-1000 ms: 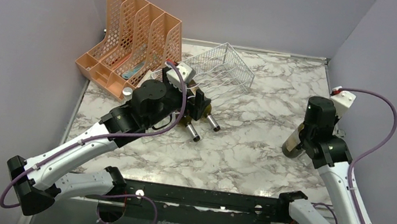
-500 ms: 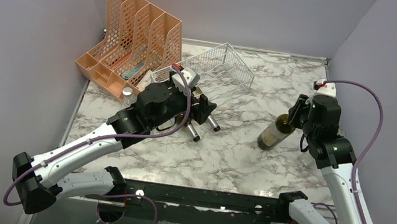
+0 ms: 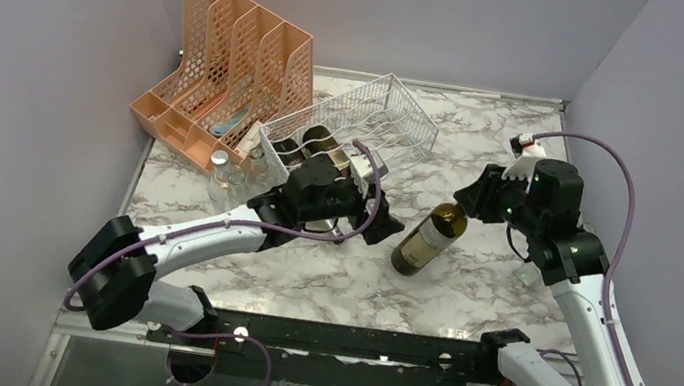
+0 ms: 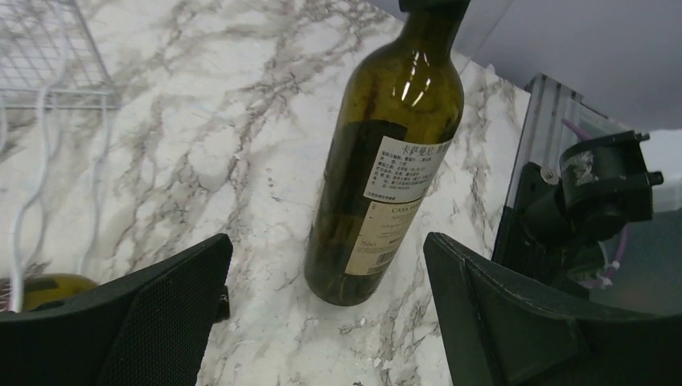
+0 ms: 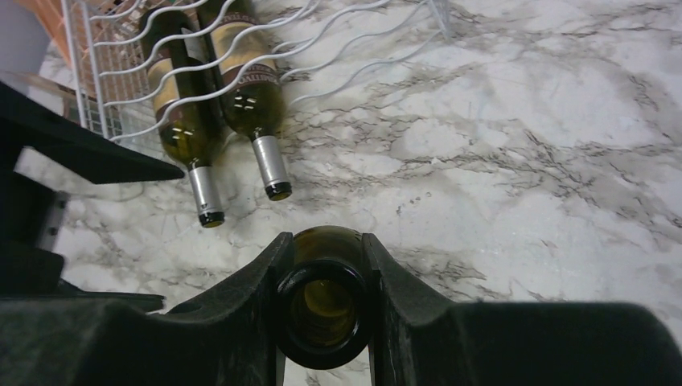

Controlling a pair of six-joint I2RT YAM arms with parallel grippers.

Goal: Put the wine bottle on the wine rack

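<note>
Surface: marble table (image 3: 485,153), with grey walls (image 3: 24,57) on the left, far and right sides.
Rack: white wire rack (image 3: 400,110) sat far and left of centre, its near end toward the left arm.
Rack load: two racked bottles (image 5: 241,88) lay side by side in adjacent cradles, necks pointing out past the rack's edge.
Organizer: orange perforated organizer (image 3: 237,47) stood just left of the rack, by the far-left corner.
Bottle: dark green bottle (image 4: 386,161) with a white label was outside the rack, on the open table right of the rack's near end. It was tilted, neck toward the far right and base low at the table; contact with the table could not be confirmed. The mouth was uncorked.
Right gripper (image 5: 326,241): clenched on the bottle's neck just below the mouth, one finger on each side.
Left gripper (image 4: 327,265): released, jaws spread wide, facing the bottle's body from the left and apart from it; nothing grasped.
</note>
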